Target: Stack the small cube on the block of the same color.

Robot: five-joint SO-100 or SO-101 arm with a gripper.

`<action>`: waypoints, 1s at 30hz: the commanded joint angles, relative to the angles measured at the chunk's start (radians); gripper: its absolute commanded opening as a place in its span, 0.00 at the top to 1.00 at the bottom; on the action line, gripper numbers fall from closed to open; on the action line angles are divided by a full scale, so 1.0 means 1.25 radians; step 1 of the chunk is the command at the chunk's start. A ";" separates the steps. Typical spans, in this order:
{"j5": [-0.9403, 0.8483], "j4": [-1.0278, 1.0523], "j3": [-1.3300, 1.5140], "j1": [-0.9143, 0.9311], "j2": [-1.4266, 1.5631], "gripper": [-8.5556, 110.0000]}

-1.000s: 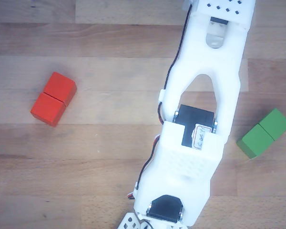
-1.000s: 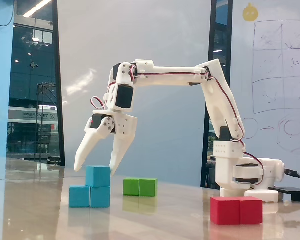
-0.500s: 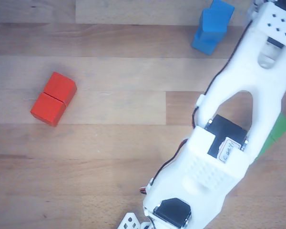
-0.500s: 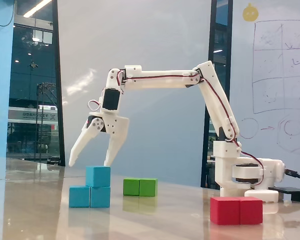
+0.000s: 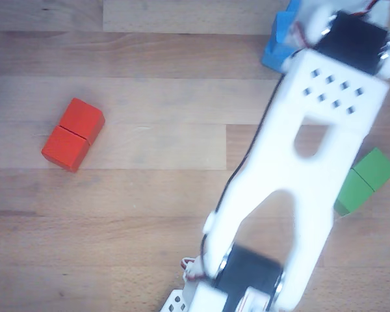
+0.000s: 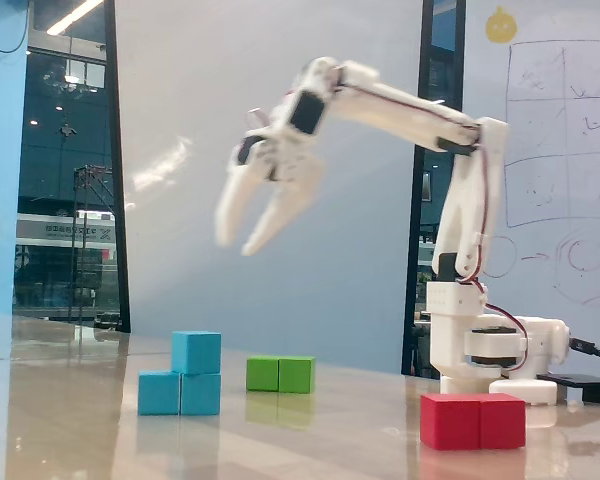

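1. Resting on the right half of the block of the same color (image 6: 179,393): the small cube (image 6: 196,352), both at the table's (image 6: 310,440) left in the fixed view.
2. Hanging well above, blurred: gripper (image 6: 237,232), jaws spread, empty.
3. Lying apart: green block (image 6: 280,374), red block (image 6: 473,420).

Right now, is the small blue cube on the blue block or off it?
On: the small cube sits atop the blue block, jaws raised clear.
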 commanded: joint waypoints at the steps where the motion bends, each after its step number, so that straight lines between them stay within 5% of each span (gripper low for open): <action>1: 0.047 -0.032 0.134 -0.108 0.214 0.93; 14: 0.069 -0.052 0.596 -0.324 0.639 0.90; 30: 0.067 -0.218 1.085 -0.320 1.077 0.90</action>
